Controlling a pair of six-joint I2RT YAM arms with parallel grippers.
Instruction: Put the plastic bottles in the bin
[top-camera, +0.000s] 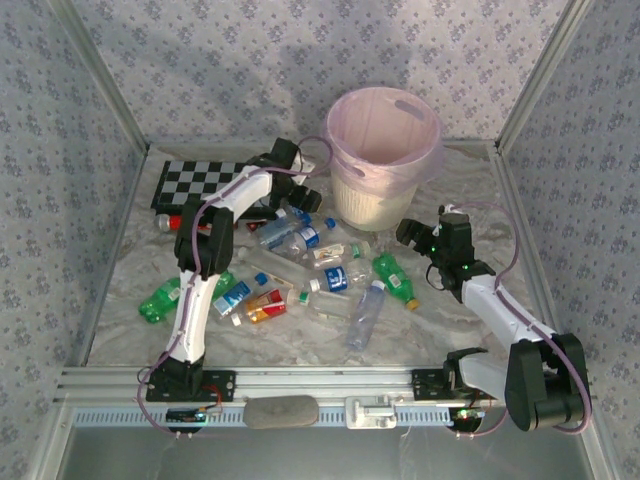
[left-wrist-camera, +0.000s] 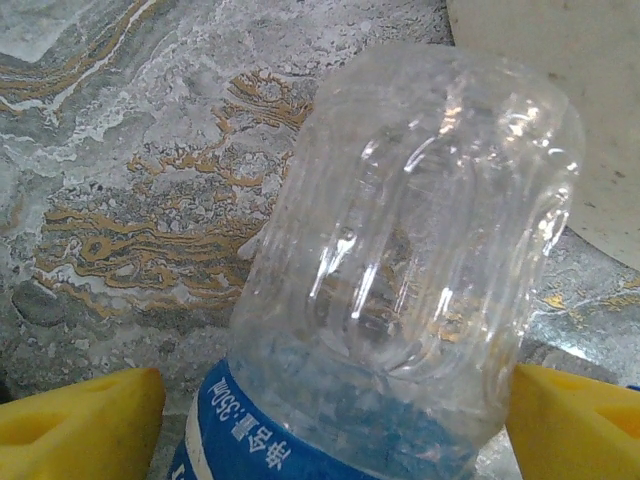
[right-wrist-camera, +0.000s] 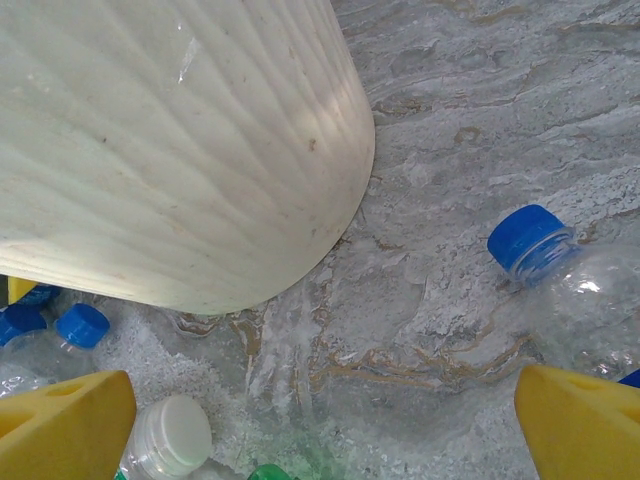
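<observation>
Your left tool (left-wrist-camera: 335, 378) is mostly cut off in its wrist view: you get just two yellow fingertips (left-wrist-camera: 85, 425) at the bottom corners. From above, that end of the arm blurs into the clutter beside the bin (top-camera: 372, 205). Between the tips lies a clear bottle (left-wrist-camera: 410, 240) with a blue label, its base pointing away from the camera and its cap end out of frame. The right tip touches its side and a thin gap shows at the left tip, so the tool stands wide around the bottle rather than clamped on it. The bin's cream wall sits in the upper right corner of that view, close behind the bottle. Your right tool (right-wrist-camera: 325, 372) is spread wide with nothing between its tips, low over the table (right-wrist-camera: 480, 100) just beside the bin's base. Near it a blue-capped bottle (right-wrist-camera: 530, 242) runs off the right edge. A white cap (right-wrist-camera: 175, 435) sits just beside the left fingertip, its bottle cut off at the bottom. From above, the bin stands upright at the far middle of the table, lined with a pink bag (top-camera: 400, 125); its floor is too washed out to say what it holds. The other bottles (top-camera: 330, 280) lie scattered in front of it, among them a green bottle (top-camera: 160, 298) and an orange-red bottle (top-camera: 266, 308), with a chessboard (top-camera: 197, 183) at far left.
</observation>
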